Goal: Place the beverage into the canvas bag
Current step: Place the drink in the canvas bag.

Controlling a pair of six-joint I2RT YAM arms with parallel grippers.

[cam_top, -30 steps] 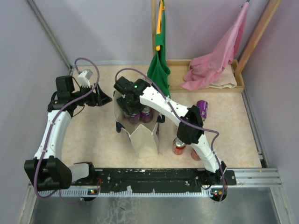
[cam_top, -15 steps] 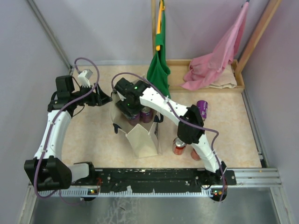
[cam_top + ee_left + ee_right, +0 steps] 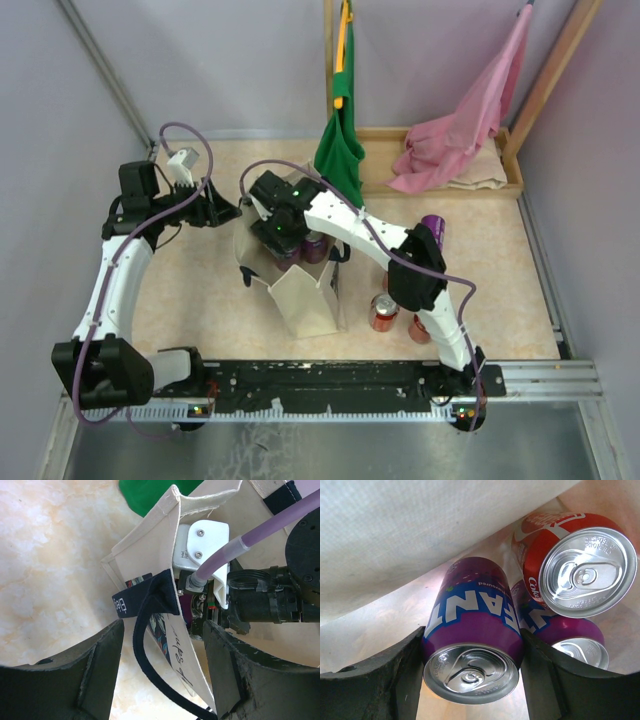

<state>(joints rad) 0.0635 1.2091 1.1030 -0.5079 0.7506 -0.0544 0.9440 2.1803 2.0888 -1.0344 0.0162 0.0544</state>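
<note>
The cream canvas bag (image 3: 305, 300) stands open in the middle of the table. My right gripper (image 3: 283, 238) reaches down into its mouth. In the right wrist view the right gripper (image 3: 472, 647) is shut on a purple Fanta can (image 3: 470, 615), the beverage, with both fingers against its sides. A red Coke can (image 3: 580, 565) and a second purple can (image 3: 570, 632) lie beside it inside the bag. My left gripper (image 3: 225, 212) hangs at the bag's left rim. It stands open (image 3: 162, 650), with the bag's printed wall (image 3: 190, 665) and navy strap (image 3: 145, 600) loose between its fingers.
On the table right of the bag stand three red cans (image 3: 383, 312) (image 3: 418, 328) and a purple can (image 3: 433, 232). A green cloth bag (image 3: 340, 150) hangs behind, and a pink cloth bag (image 3: 460, 130) drapes over a wooden tray (image 3: 505, 188) at the back right.
My right gripper has sunk a little deeper into the bag with the can. The bag's mouth has been pushed left and out of shape. The left arm stays put.
</note>
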